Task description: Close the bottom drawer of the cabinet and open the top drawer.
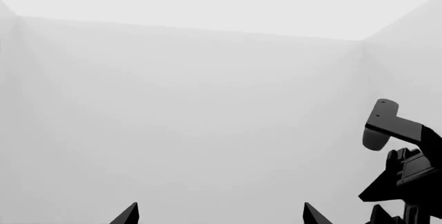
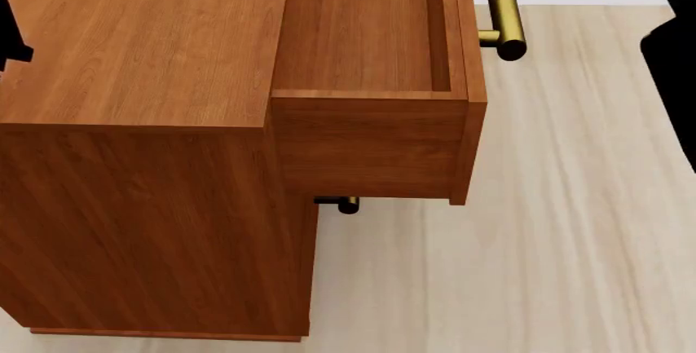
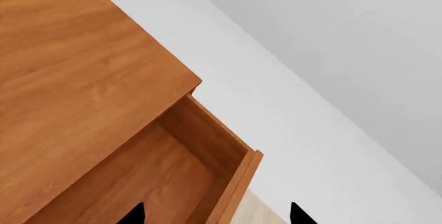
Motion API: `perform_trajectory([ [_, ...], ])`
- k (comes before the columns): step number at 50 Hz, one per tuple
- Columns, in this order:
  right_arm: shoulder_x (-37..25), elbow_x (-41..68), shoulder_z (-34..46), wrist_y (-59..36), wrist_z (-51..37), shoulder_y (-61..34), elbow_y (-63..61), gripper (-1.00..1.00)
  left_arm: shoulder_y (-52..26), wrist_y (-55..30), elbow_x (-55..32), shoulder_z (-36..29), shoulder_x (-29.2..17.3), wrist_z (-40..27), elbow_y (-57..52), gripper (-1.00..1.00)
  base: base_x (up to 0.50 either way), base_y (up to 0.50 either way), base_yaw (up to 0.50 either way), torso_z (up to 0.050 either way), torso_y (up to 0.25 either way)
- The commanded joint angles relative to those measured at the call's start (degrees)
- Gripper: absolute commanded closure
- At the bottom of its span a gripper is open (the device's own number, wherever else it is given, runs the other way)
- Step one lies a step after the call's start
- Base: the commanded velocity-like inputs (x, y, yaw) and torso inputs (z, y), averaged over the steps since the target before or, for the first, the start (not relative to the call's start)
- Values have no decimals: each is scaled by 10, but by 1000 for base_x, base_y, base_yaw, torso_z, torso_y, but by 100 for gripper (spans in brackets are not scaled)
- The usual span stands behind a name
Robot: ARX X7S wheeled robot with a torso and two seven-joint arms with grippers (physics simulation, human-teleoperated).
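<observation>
While pulled out, the top drawer (image 2: 370, 84) shows bare reddish-brown wood.

Your head camera looks down on the cabinet (image 2: 130, 84), which stands on the floor (image 2: 544, 247) at your left. The top drawer (image 2: 364, 59) sticks out of its right-hand face, pulled well clear, with its handle (image 2: 498, 6) on the far right end. Under that drawer, a lower handle (image 2: 339, 203) pokes out just beside the cabinet's front. Behind the cabinet stands a wall (image 3: 311, 43).
</observation>
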State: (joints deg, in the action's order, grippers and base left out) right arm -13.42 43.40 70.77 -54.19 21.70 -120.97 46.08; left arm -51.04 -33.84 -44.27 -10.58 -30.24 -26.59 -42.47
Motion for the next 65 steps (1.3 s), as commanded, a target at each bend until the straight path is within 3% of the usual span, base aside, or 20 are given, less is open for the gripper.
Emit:
perform_trajectory([
  [1,41,-29,34,24,50,-4,61,-100,4,8,2,0,-1,3,5,-100,0,0,0,0,0],
  [14,69,-51,63,43,88,5,98,-100,1,9,1,1,-2,3,7,-100,0,0,0,0,0],
  [65,67,-77,110,28,117,52,86,-100,10,18,-1,1,-9,-3,6,-100,0,0,0,0,0],
])
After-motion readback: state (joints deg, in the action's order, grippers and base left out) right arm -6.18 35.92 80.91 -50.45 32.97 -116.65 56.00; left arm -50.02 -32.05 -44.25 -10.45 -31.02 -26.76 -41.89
